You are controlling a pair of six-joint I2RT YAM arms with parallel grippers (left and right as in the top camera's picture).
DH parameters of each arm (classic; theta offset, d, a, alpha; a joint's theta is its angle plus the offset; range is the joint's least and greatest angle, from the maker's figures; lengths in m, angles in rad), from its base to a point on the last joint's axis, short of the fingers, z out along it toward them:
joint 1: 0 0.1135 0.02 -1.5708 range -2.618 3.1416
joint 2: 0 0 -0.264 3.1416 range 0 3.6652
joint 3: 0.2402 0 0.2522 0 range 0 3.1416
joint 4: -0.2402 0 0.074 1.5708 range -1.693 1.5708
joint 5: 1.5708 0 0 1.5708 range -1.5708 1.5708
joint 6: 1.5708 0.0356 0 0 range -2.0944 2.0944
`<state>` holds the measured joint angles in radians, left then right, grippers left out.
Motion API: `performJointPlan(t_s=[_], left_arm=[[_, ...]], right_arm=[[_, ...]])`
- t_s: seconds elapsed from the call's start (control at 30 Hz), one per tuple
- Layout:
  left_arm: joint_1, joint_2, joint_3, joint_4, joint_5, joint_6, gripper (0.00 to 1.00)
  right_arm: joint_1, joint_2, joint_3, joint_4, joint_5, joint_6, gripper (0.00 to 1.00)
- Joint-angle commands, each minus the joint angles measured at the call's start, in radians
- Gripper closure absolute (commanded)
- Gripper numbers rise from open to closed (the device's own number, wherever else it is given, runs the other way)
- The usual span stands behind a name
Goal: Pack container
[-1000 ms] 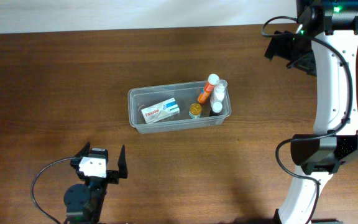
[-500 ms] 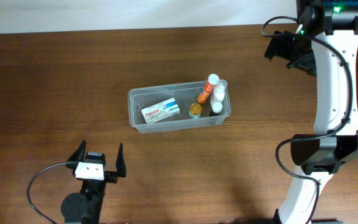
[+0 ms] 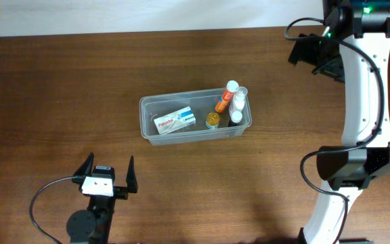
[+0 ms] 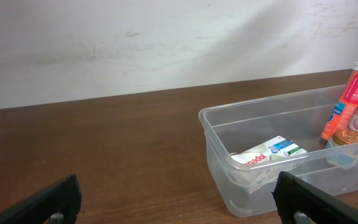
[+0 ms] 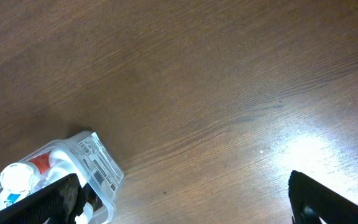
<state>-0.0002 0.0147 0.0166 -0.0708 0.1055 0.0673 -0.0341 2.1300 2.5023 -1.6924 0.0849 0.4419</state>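
The clear plastic container [image 3: 156,105] sits mid-table. It holds a white box with red and blue print [image 3: 175,121], an orange bottle [image 3: 223,100], a white bottle [image 3: 238,101] and a small amber jar [image 3: 212,120]. My left gripper [image 3: 107,176] is open and empty near the front left, well short of the container. Its view shows the container [image 4: 219,158] ahead right with the box [image 4: 267,154] inside. My right gripper [image 3: 315,59] is open and empty, high at the back right. Its view shows the container's end [image 5: 101,163] at lower left.
Brown wooden table [image 3: 59,88] all round the container. A pale wall [image 4: 166,37] runs behind the table's far edge. The right arm's white links [image 3: 364,102] stand along the right side, with its base [image 3: 347,166] at the front right.
My left gripper has straightened and risen slightly since a second ago. The right arm and the container's contents have not moved.
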Motion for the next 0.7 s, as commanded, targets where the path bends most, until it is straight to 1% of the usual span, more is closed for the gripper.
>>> performJointPlan(t_s=[0.0,0.1,0.27,0.3,0.4,0.53,0.67], left_arm=[[0.006,-0.008,-0.007,0.002,0.011,0.013,0.00],[0.006,-0.008,-0.007,0.002,0.011,0.013,0.01],[0.006,-0.008,-0.007,0.002,0.011,0.013,0.01],[0.006,-0.008,-0.007,0.002,0.011,0.013,0.01],[0.006,-0.008,-0.007,0.002,0.011,0.013,0.01],[0.006,-0.008,-0.007,0.002,0.011,0.013,0.01],[0.006,-0.008,-0.007,0.002,0.011,0.013,0.01]], right_arm=[[0.002,-0.018,0.014,-0.003,-0.002,0.005,0.02],[0.058,-0.097,0.014,-0.003,-0.002,0.005,0.02],[0.213,-0.259,0.014,-0.003,-0.002,0.005,0.02],[0.260,-0.303,0.014,-0.003,0.024,0.004,0.02],[0.332,-0.385,0.014,-0.006,0.053,0.005,0.02],[0.373,-0.480,0.014,-0.006,0.058,0.005,0.02],[0.374,-0.587,0.014,-0.006,0.058,0.005,0.02]])
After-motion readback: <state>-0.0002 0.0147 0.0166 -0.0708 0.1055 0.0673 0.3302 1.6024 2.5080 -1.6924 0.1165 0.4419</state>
